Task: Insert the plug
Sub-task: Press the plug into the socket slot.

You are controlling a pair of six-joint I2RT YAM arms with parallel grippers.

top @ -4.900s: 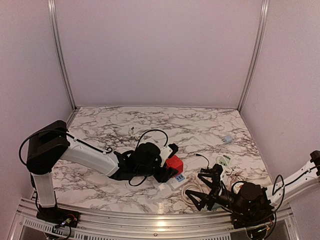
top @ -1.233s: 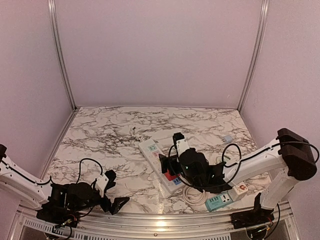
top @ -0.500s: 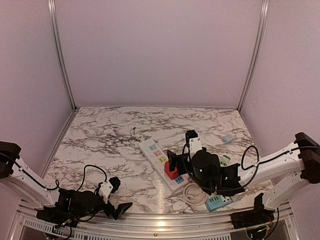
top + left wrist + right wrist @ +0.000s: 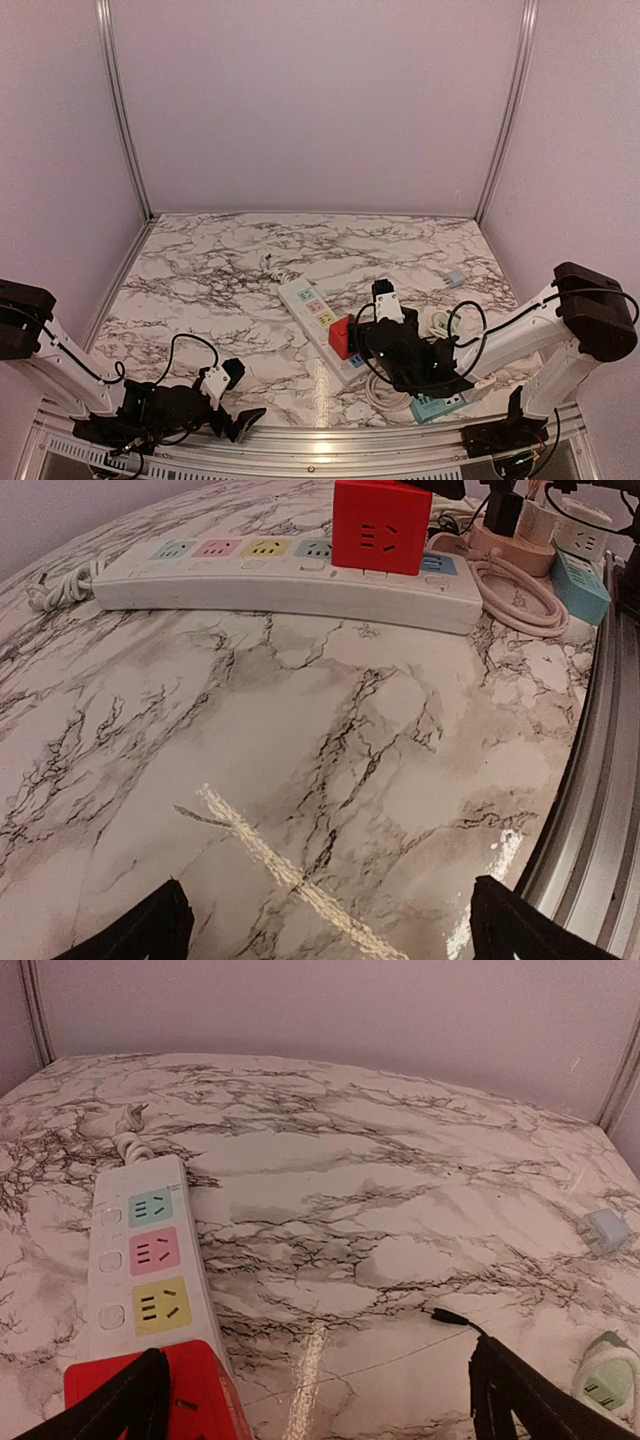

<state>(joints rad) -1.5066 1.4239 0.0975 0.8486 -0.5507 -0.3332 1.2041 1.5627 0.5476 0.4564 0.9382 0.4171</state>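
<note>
The plug is a red cube (image 4: 343, 337) seated on the near end of the white power strip (image 4: 308, 303), past its green, pink and yellow sockets (image 4: 148, 1258). My right gripper (image 4: 372, 322) hovers just right of the cube, open and empty. In the right wrist view its left finger (image 4: 140, 1400) overlaps the cube (image 4: 195, 1385), and the gap spans bare marble (image 4: 320, 1410). My left gripper (image 4: 238, 396) rests low at the table's front edge, open and empty (image 4: 330, 940). In the left wrist view the red cube (image 4: 383, 525) stands on the strip (image 4: 260, 585) far ahead.
A coiled pale cable (image 4: 385, 388) and a teal power strip (image 4: 432, 405) lie by the right arm. A thin black lead's tip (image 4: 450, 1317), a small grey-blue adapter (image 4: 603, 1230) and a green-and-white adapter (image 4: 608, 1385) lie to the right. The metal rail (image 4: 600, 810) edges the front.
The right gripper has moved across to beside the red cube, which stays on the strip. The left arm has moved back from the cube to the front edge.
</note>
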